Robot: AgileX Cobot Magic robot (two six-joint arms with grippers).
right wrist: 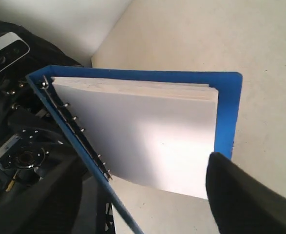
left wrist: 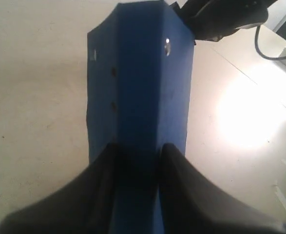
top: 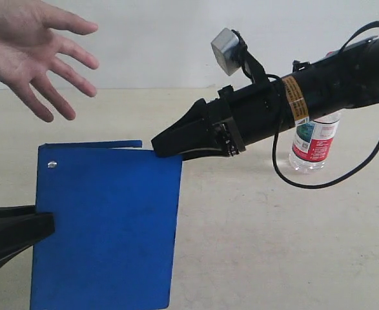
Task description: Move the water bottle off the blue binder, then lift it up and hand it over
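The left hand [left wrist: 138, 153] clamps the binder [top: 105, 226] by its spine and holds it upright. The right hand [top: 170, 150] gapes wide at its top corner, seemingly not touching it. The bottle [top: 313, 145] stands on the desk [top: 273, 245] behind the right arm, apart from the binder.

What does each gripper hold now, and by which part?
The left gripper grips the blue binder by its spine edge. The right gripper is open and holds nothing.
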